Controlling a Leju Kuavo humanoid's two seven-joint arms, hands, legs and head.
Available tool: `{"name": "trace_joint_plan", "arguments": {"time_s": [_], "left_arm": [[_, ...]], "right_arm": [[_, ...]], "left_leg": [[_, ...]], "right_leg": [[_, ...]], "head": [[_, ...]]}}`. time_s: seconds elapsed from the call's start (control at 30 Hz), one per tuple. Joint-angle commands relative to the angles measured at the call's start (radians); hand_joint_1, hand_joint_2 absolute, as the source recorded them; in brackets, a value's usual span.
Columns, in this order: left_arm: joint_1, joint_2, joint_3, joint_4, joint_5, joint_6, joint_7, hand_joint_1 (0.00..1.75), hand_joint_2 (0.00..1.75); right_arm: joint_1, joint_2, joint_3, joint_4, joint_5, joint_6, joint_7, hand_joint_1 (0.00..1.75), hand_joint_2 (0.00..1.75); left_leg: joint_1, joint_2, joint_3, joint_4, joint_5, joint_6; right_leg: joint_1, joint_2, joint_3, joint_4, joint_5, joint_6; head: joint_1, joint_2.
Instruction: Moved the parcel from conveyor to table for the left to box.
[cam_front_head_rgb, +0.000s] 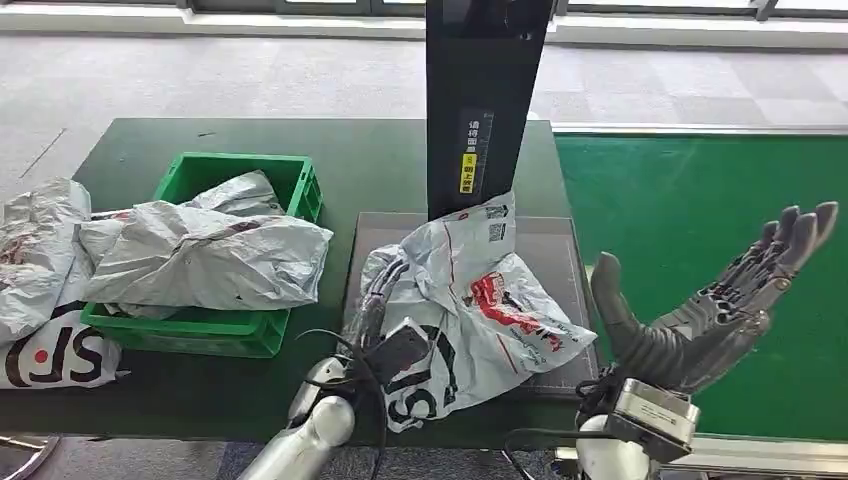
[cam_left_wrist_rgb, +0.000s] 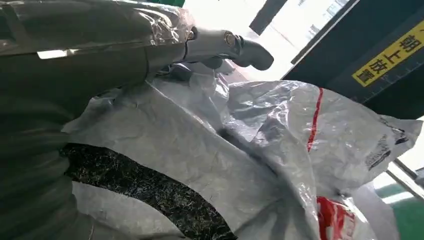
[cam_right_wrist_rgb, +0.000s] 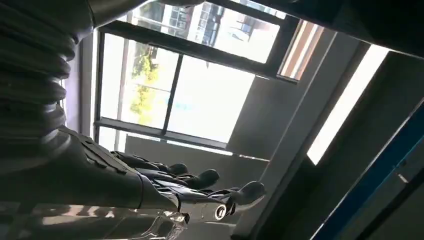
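Note:
The parcel (cam_front_head_rgb: 470, 300), a crumpled grey-white plastic bag with red and black print, lies on a dark mat (cam_front_head_rgb: 555, 250) on the table, and its near end reaches past the mat's front edge. My left hand (cam_front_head_rgb: 378, 300) is at the parcel's left edge, fingers lying along it. In the left wrist view the fingers lie over a bunched fold of the parcel (cam_left_wrist_rgb: 260, 150), and the thumb is hidden behind the bag. My right hand (cam_front_head_rgb: 715, 300) is raised over the green conveyor (cam_front_head_rgb: 700, 190), fingers spread and holding nothing; its fingers (cam_right_wrist_rgb: 200, 182) point at the windows.
A green crate (cam_front_head_rgb: 240, 185) at the table's left holds another grey parcel (cam_front_head_rgb: 210, 255). More bags (cam_front_head_rgb: 45, 290) are heaped at the far left. A black upright post (cam_front_head_rgb: 480, 100) stands just behind the mat.

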Motion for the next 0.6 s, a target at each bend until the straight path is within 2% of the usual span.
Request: {"name": "trace_joint_plan", "arguments": {"time_s": [0.03,0.3,0.33,0.37,0.4,0.47,0.6], "left_arm": [[-0.097,0.018,-0.047,0.162,-0.154,0.044,0.088,0.00,1.75],[-0.144,0.024,-0.083,0.214,-0.300,-0.005,0.178,0.02,1.75],[-0.151,0.022,-0.084,0.225,-0.317,-0.007,0.184,0.19,1.75],[-0.158,0.020,-0.079,0.239,-0.340,-0.008,0.190,1.41,1.75],[-0.163,0.019,-0.077,0.248,-0.358,-0.006,0.198,1.59,1.75],[-0.173,0.018,-0.074,0.266,-0.391,-0.010,0.217,1.75,1.75],[-0.194,0.020,-0.088,0.300,-0.457,-0.031,0.257,1.75,1.75]], "right_arm": [[-0.048,0.008,-0.033,0.044,0.011,0.001,0.000,0.00,1.75],[-0.079,-0.007,-0.018,0.022,0.023,0.001,0.029,0.00,1.75],[-0.082,-0.009,-0.019,0.023,0.025,0.001,0.032,0.00,1.75],[-0.085,-0.009,-0.021,0.026,0.024,0.001,0.030,0.00,1.75],[-0.087,-0.008,-0.022,0.030,0.022,0.001,0.028,0.00,1.75],[-0.090,-0.007,-0.027,0.038,0.021,0.001,0.022,0.00,1.75],[-0.098,-0.005,-0.030,0.051,0.018,0.001,0.015,0.00,1.75]], "left_leg": [[0.000,0.000,0.001,-0.001,0.000,0.000],[0.000,0.000,0.002,-0.001,0.001,0.000],[0.000,0.000,0.001,0.000,0.000,0.000],[0.000,0.000,0.002,-0.001,0.001,0.000],[0.000,0.000,0.001,-0.001,0.000,0.000],[0.000,0.000,0.002,-0.001,0.001,0.000],[0.000,0.000,0.002,-0.002,0.001,0.000]], "right_leg": [[0.000,0.000,0.002,-0.001,0.000,0.000],[0.000,-0.001,0.002,-0.001,0.000,0.000],[0.000,0.000,0.001,0.000,0.000,0.000],[0.000,-0.001,0.002,-0.002,0.001,0.000],[0.000,0.000,0.002,-0.001,0.000,0.000],[0.000,0.000,0.002,-0.001,0.001,0.000],[0.001,-0.001,0.003,-0.002,0.001,-0.001]], "head": [[0.000,0.000],[0.000,0.000],[0.000,0.000],[0.000,0.000],[0.000,0.000],[0.000,0.000],[0.000,0.000]]}}
